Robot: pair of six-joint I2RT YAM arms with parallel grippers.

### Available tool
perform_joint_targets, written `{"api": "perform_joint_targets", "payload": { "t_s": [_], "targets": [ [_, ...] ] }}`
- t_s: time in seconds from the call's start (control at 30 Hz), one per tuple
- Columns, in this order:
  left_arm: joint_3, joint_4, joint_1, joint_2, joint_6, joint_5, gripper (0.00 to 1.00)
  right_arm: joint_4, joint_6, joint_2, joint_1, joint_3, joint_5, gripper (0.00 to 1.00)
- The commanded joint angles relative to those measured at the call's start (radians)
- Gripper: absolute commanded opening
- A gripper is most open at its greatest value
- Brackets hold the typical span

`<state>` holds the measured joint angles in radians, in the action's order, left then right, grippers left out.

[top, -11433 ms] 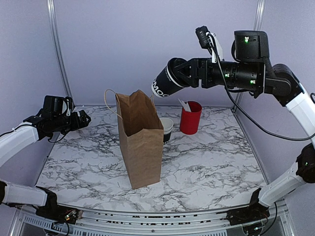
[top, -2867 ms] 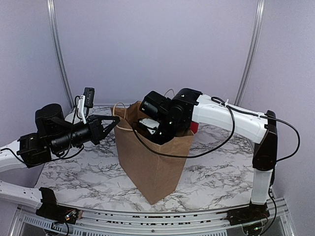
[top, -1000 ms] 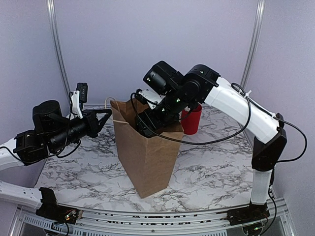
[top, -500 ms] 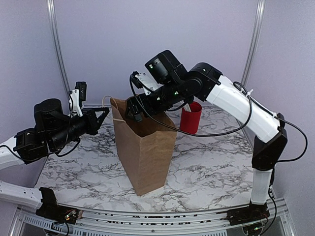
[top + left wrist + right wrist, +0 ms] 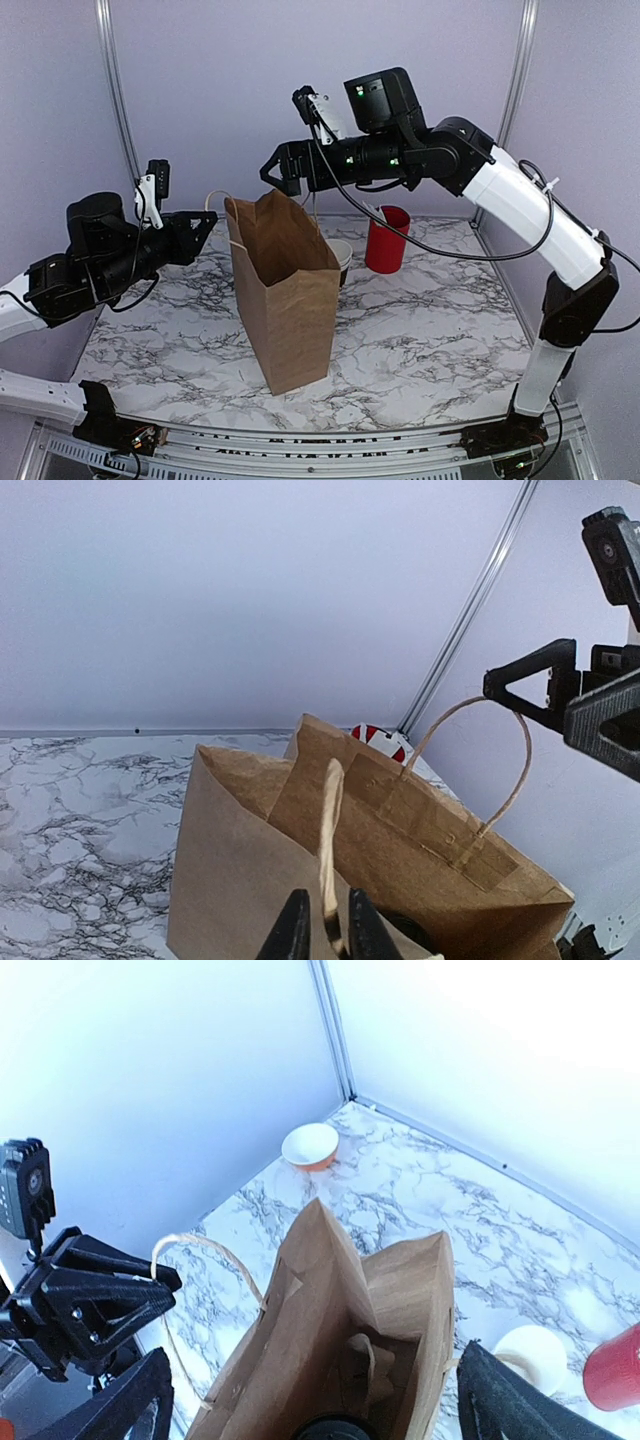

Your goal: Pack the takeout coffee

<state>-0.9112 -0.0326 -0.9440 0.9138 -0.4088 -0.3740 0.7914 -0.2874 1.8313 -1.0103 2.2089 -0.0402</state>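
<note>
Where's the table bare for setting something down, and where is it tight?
Bare: the wide patch of table right of the paper bag, in front of the red cup, out to the right edge; also the strip between bag and near edge. Tight: behind the bag, where the stack of cups and red cup stand close.

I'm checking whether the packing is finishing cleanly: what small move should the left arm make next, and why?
Probably spread the left claw and back it off the bag handle. The takeout coffee seems to sit low inside the paper bag, the right claw hangs open and empty above it, and that handle runs between the left arm's fingers.
</note>
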Motion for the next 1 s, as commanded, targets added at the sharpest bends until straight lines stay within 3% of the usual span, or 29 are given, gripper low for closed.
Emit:
{"api": "perform_joint_targets", "payload": {
  "t_s": [0.0, 0.07, 0.33, 0.43, 0.7, 0.87, 0.97],
  "targets": [
    [-0.04, -0.026, 0.005, -0.02, -0.012, 0.015, 0.25, -0.108, 0.013, -0.042, 0.017, -0.022, -0.029, 0.96],
    [-0.037, -0.027, 0.005, -0.034, -0.018, 0.024, 0.32, -0.118, 0.011, -0.055, 0.026, -0.034, -0.045, 0.96],
    [-0.032, -0.017, 0.005, -0.075, -0.015, 0.07, 0.83, -0.135, 0.008, -0.106, 0.072, -0.103, -0.076, 0.96],
    [-0.032, -0.007, 0.005, -0.084, -0.011, 0.081, 0.98, -0.158, 0.01, -0.138, 0.085, -0.146, -0.09, 0.96],
    [-0.041, 0.01, 0.005, -0.101, -0.002, 0.026, 0.99, -0.216, -0.005, -0.23, 0.149, -0.306, -0.125, 0.96],
    [-0.07, -0.079, 0.02, -0.083, -0.018, -0.169, 0.99, -0.257, -0.032, -0.29, 0.245, -0.436, -0.097, 0.95],
    [-0.072, -0.114, 0.06, -0.092, -0.036, -0.214, 0.99, -0.27, -0.041, -0.317, 0.291, -0.502, -0.092, 0.95]
  ]
}}
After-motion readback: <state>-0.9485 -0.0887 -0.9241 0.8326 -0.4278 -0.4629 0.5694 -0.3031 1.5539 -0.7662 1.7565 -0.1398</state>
